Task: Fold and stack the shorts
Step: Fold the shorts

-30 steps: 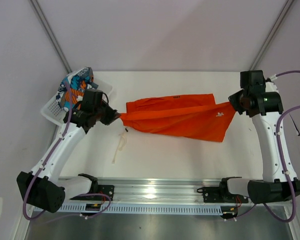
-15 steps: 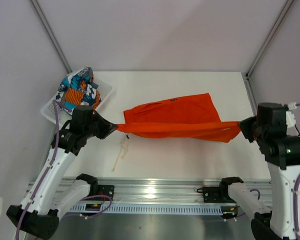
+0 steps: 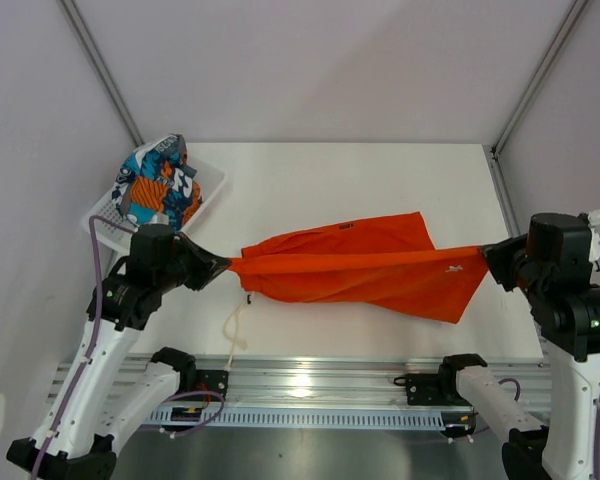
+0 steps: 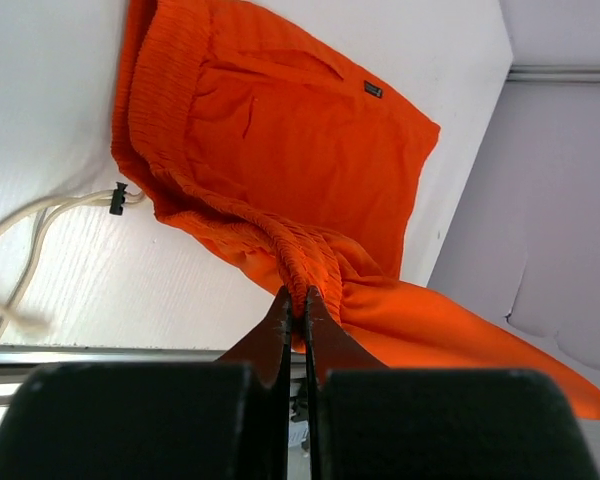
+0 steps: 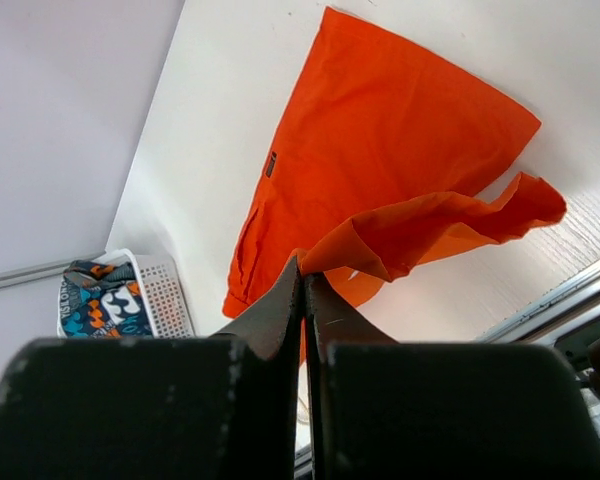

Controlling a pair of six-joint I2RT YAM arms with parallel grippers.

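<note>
The orange shorts [image 3: 355, 265] hang stretched between my two grippers above the white table [image 3: 310, 175]. My left gripper [image 3: 223, 265] is shut on the waistband end [image 4: 305, 265]. My right gripper [image 3: 487, 252] is shut on the leg hem [image 5: 380, 240]. The white drawstring [image 3: 235, 325] trails onto the table below the left end. The far half of the shorts rests on the table. The patterned shorts [image 3: 158, 180] lie bunched in the white basket [image 3: 105, 210] at the far left; they also show in the right wrist view [image 5: 98, 295].
The metal rail [image 3: 310, 385] runs along the table's near edge between the arm bases. Frame posts rise at the back left and back right corners. The basket sits at the table's far left edge.
Both grippers have pulled toward the near edge with the orange shorts held between them. The shorts now hang nearer, and the drawstring has dragged nearer.
</note>
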